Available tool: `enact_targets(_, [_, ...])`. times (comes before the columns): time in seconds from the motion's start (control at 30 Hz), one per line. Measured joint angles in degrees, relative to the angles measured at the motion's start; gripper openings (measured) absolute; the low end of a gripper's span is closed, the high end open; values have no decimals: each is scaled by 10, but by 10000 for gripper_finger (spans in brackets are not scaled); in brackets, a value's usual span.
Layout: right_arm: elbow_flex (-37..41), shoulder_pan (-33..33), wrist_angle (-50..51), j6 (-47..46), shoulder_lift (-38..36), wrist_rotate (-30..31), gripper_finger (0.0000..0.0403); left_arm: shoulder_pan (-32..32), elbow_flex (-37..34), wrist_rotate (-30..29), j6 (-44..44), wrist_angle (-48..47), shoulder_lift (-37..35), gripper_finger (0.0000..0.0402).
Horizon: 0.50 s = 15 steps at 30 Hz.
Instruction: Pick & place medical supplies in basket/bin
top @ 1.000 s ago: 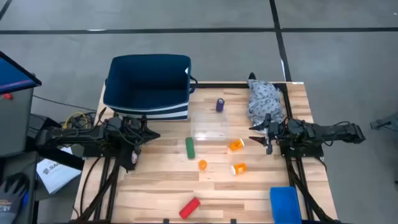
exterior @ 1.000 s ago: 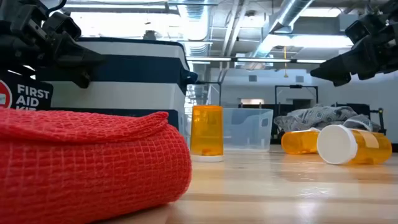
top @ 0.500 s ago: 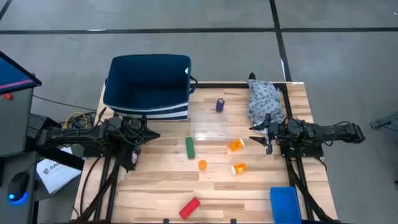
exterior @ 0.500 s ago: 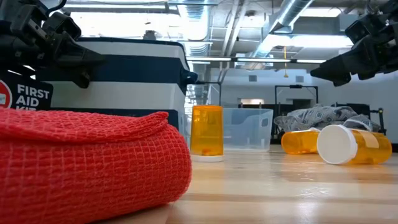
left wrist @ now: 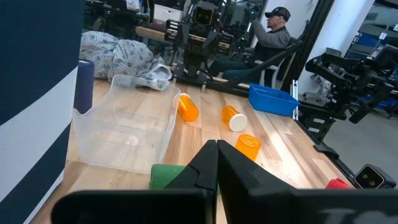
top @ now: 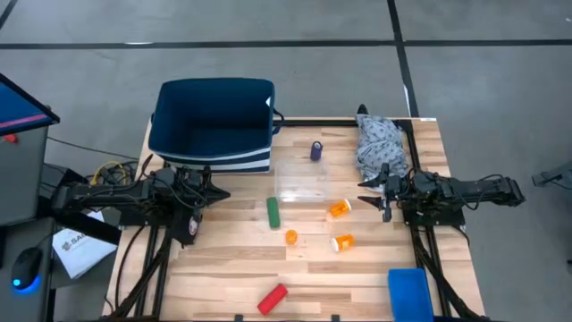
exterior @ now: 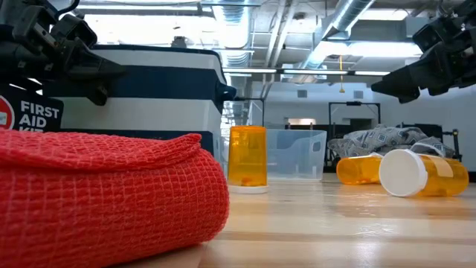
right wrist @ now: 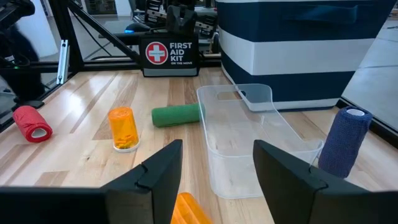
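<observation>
The navy basket (top: 213, 125) stands at the table's far left, and the small blue bin (top: 410, 293) at the near right corner. On the wood lie a purple cylinder (top: 316, 150), a green one (top: 273, 212), a red roll (top: 273, 298), three orange pill bottles (top: 340, 208) (top: 291, 237) (top: 343, 241) and the grey-blue cloth bundle (top: 381, 145). My left gripper (top: 222, 193) hovers shut at the left edge, pointing level toward the middle. At the right edge my right gripper (right wrist: 217, 174) hovers open with nothing between its fingers.
A clear plastic tray (top: 299, 179) sits mid-table between the purple cylinder and the green one. A first aid kit sign (right wrist: 169, 53) stands by the left arm's base. A person sits beyond the table's right side (left wrist: 273, 37).
</observation>
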<state>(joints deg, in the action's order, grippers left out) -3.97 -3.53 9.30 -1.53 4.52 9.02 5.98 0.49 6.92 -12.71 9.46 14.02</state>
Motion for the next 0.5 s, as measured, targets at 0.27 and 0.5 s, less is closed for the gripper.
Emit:
enact_targets(0.27, [0,0,0,0,0,0,194,0,0,0,0,0,0,0])
enact_targets(0.5, [0,0,0,0,0,0,194,0,0,-7,22,92,0,0])
